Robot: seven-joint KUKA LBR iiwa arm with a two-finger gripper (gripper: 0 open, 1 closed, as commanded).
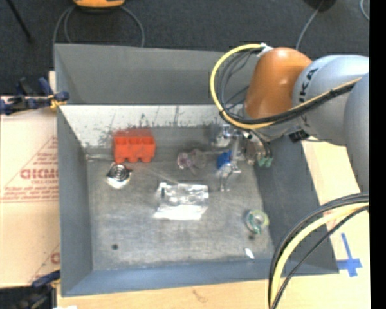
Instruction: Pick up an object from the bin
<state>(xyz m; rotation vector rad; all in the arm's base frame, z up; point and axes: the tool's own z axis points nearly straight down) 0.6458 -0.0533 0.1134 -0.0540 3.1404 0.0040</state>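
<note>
A: Grey metal bin (74, 224), floor scuffed. What lies nearest the gripper (228, 169)?
B: A small purplish clear piece (192, 158), toward the back of the floor, just left of the gripper.
A: Gripper state?
B: Closed or released: cannot tell.
A: Farther out?
B: Crumpled clear packet (180, 200) in front; orange block (134, 147) and metal knob (118, 176) at left; greenish ring (257, 221) near the right wall.
</note>
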